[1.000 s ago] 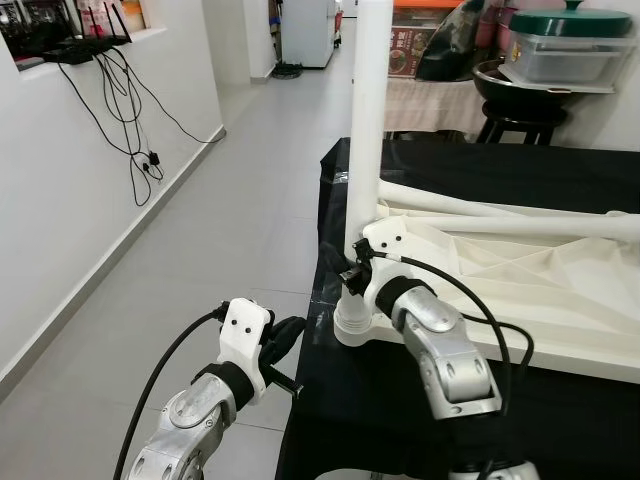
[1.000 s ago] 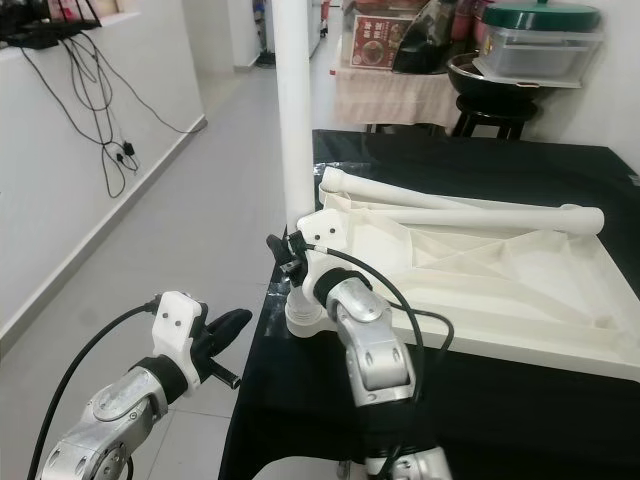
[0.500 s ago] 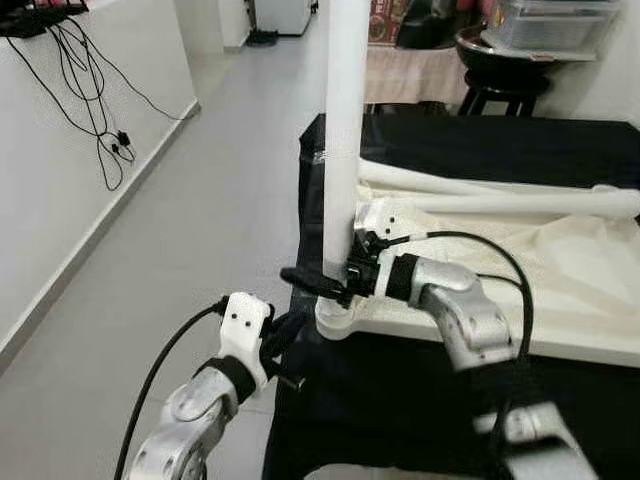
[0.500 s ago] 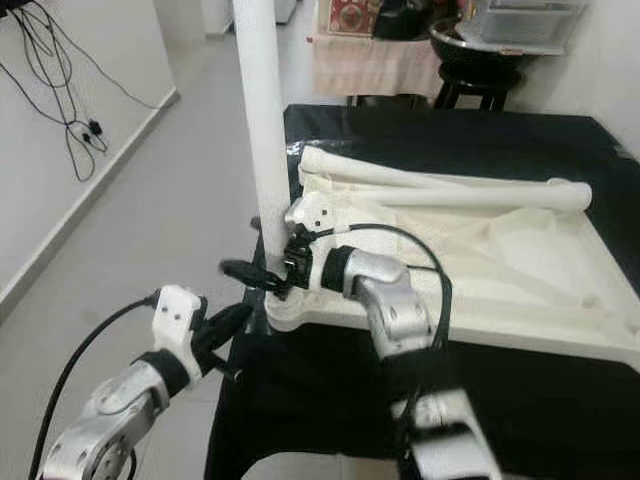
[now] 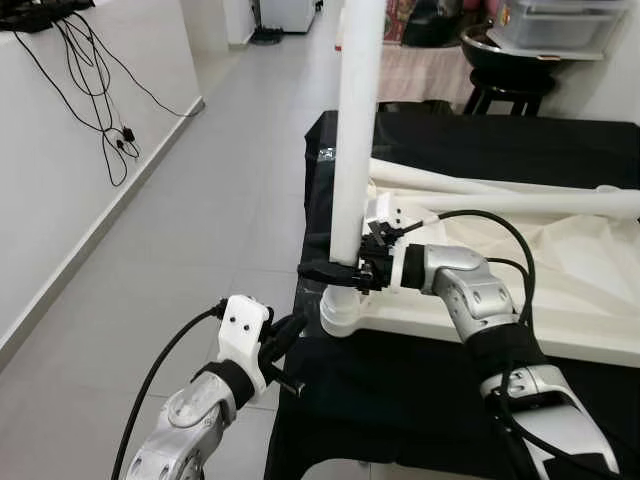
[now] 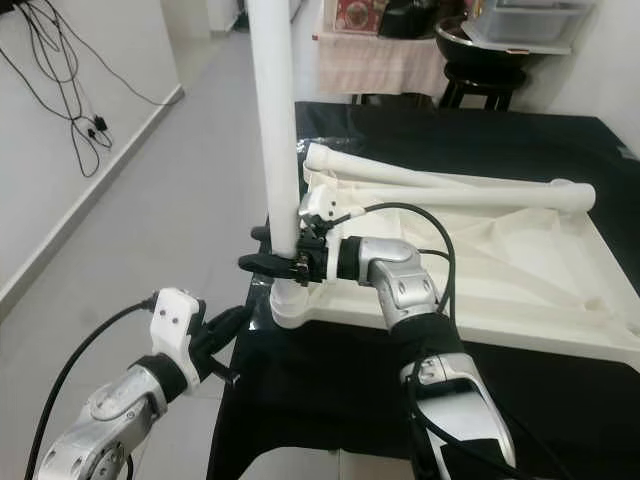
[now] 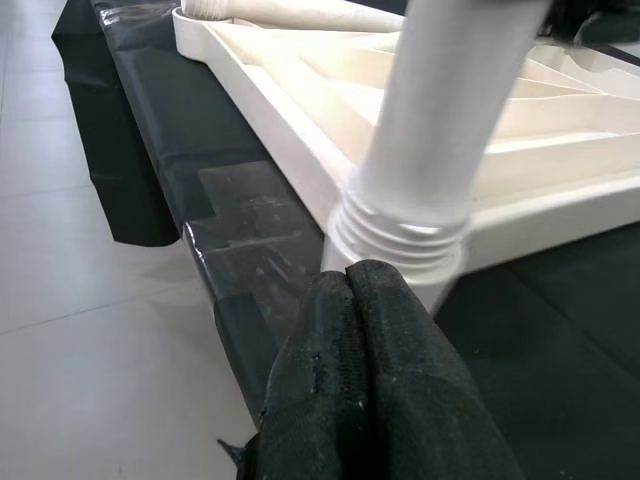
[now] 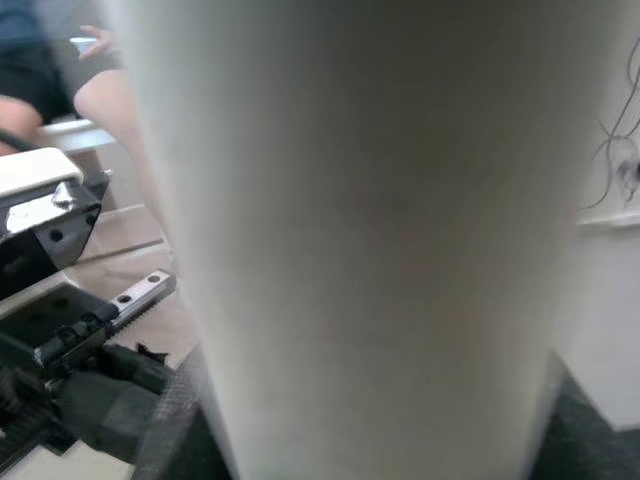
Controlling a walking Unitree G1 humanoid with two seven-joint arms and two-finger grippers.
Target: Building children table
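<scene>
Right gripper point(image 5: 335, 268) clamped around upright white table leg point(image 5: 355, 150) at corner socket of upturned white tabletop point(image 5: 560, 270), left gripper point(image 5: 290, 335) pinched closed beside black-covered table point(image 5: 420, 390)

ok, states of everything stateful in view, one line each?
upright leg: standing in the tabletop's corner socket, held by the right gripper
tabletop: upside down on the black cloth
spare legs: lying loose on the tabletop
right gripper: jaws around the upright leg, low
left gripper: jaws shut, empty, near the socket
</scene>
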